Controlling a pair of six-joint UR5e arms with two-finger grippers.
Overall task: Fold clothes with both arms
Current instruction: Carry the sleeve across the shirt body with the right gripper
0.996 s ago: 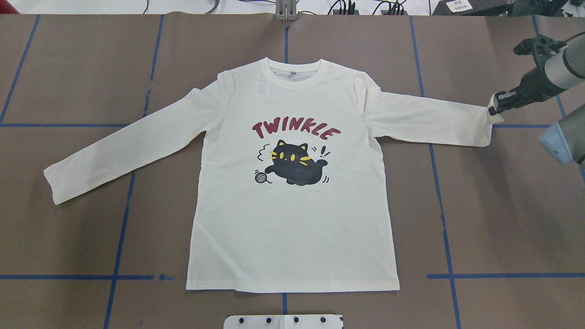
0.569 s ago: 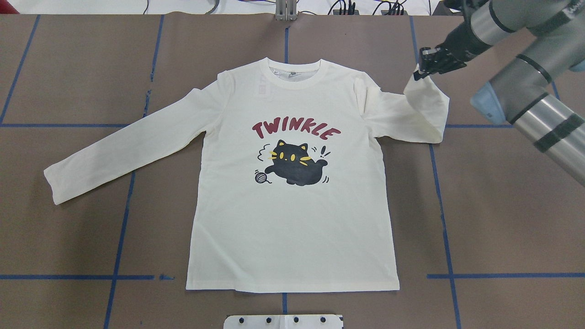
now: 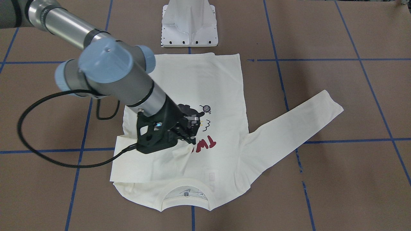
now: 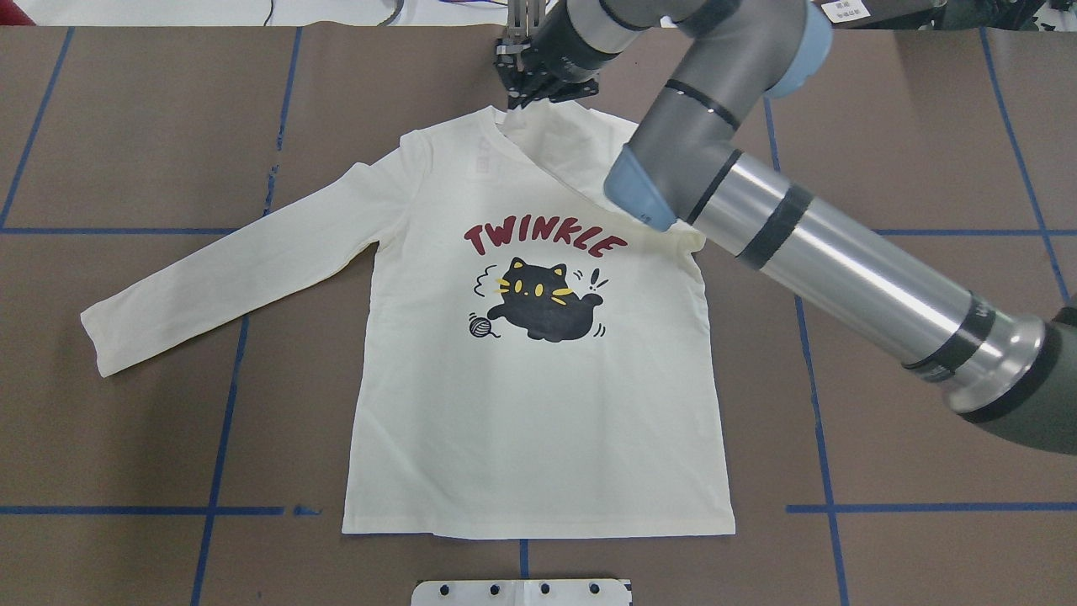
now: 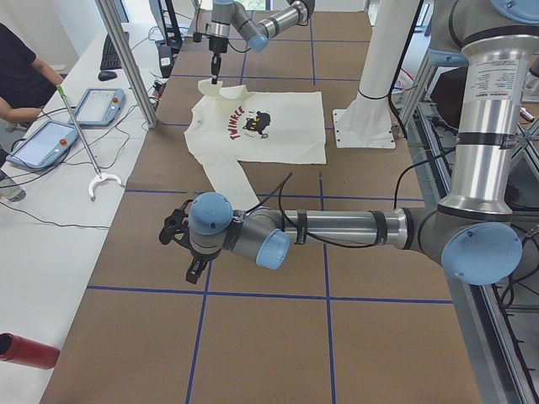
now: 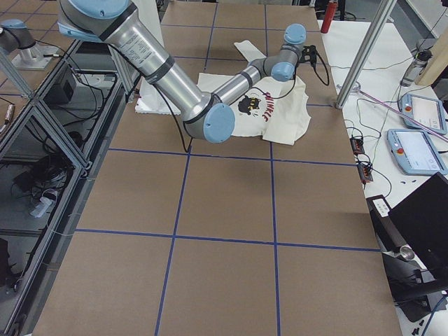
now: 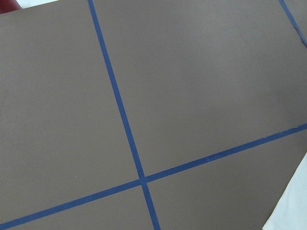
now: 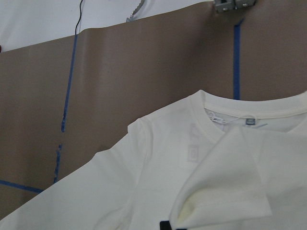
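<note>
The cream-white shirt [image 4: 538, 421] lies flat and print-up on the brown table, with the cat and "TWINKLE" showing. It also shows in the front-facing view [image 3: 208, 80]. My right gripper [image 4: 523, 94] is shut on the cuff of the shirt's right-hand sleeve and holds it above the collar, with the sleeve [image 4: 572, 156] drawn diagonally over the shoulder. It shows in the front-facing view [image 3: 192, 138] too, and the cuff [image 8: 220, 196] shows in the right wrist view. The other sleeve [image 4: 227, 269] lies spread out. My left gripper [image 5: 195, 268] hovers over bare table off that sleeve's end; it is open.
The white pedestal base [image 3: 189, 22] stands at the shirt's hem side. Blue tape lines [image 4: 214, 438] grid the table. An operators' bench with tablets [image 5: 50, 139] runs along the far side. A red can [image 5: 25, 349] lies there. My right arm [image 4: 841, 261] spans the table's right half.
My right gripper has carried the sleeve cuff from the far right edge up and leftward to above the collar. The sleeve now lies folded across the shoulder. The rest of the shirt has not moved.
</note>
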